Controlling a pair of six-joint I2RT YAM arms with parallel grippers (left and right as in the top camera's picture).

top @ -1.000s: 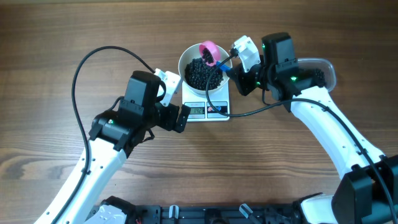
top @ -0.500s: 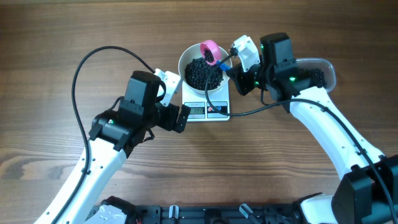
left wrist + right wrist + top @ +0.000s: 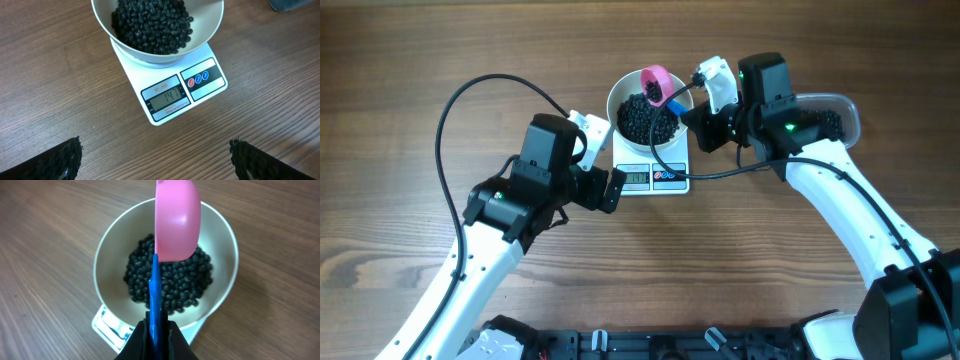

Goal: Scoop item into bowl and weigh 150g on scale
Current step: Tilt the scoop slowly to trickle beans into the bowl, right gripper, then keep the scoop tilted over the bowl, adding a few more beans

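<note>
Wood-grain worktop point(image 3: 420, 60), brown. Near its middle sits a flat white rectangular kitchen scale point(image 3: 200, 85) with a round glossy white bowl point(image 3: 107, 245) on its platform. The task item, small round black beads point(image 3: 150, 25), lies heaped in that bowl, filling the bottom well below the rim.

Right fingers point(image 3: 137, 340) are pinched tight on the blue handle of a pink plastic scoop with a blue handle point(image 3: 177, 220). The scoop head hangs over the bowl, turned on edge, so I see only its back. I can't tell if any beads are left in it.

Left fingers point(image 3: 60, 160) are spread wide, holding nothing. They hover near the front of the scale, and that wrist camera looks straight down at the grey digital display point(image 3: 167, 97). It seems to read 147, so I judge I'm a little short of the target.

More beads show in a clear plastic tub point(image 3: 840, 115), half hidden under the right arm.

Handling: the beads are hard, light and loose. They will roll and bounce if tipped fast, and spilled ones would scatter across the wood. I'd never pinch them directly, only scoop them.

I'd keep the grip low on the stiff blue handle so the head doesn't twist. For the top-up I'd take a small part-load and tip it slowly. The bowl is slick and rests loose on the scale, so a nudge could shift it.
</note>
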